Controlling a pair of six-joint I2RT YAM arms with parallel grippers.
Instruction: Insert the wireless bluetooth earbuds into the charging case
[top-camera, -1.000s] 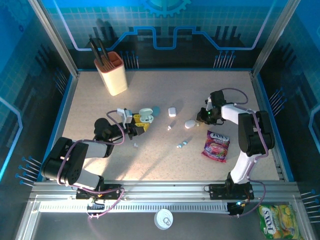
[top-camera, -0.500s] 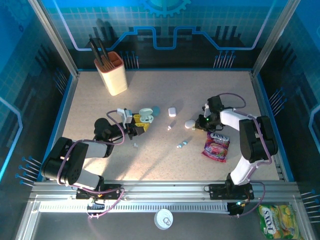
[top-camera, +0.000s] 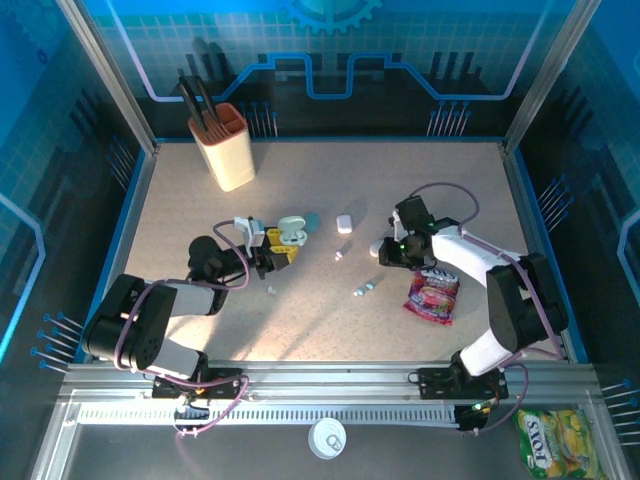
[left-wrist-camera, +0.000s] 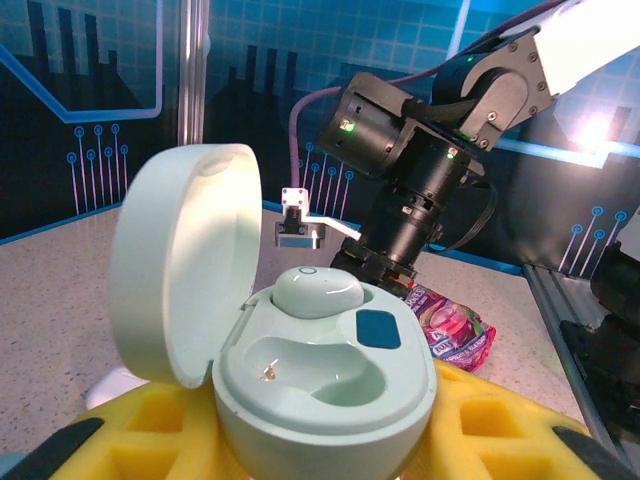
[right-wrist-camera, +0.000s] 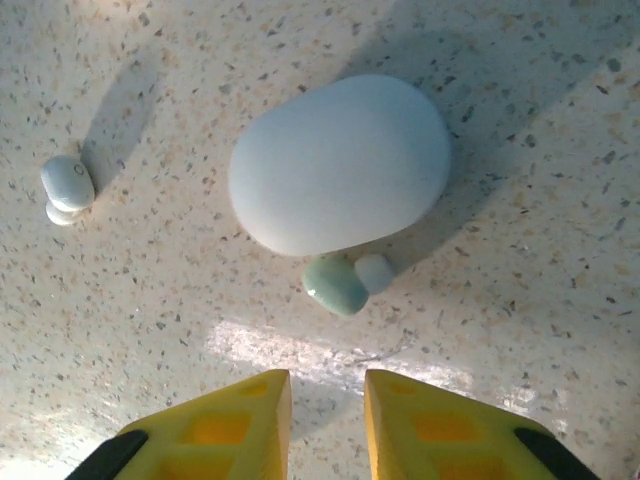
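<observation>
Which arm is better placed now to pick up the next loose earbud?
Right. The right tool hovers open over a green earbud beside a closed white case. The left tool is busy gripping the open charging case.

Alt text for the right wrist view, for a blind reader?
A closed white pebble-shaped case lies on the speckled table, a pale green earbud at its near edge and a white earbud to its left. The right gripper hovers slightly open nearby.

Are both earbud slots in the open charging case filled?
No, one earbud sits in the charging case; the nearer slot is empty.
</observation>
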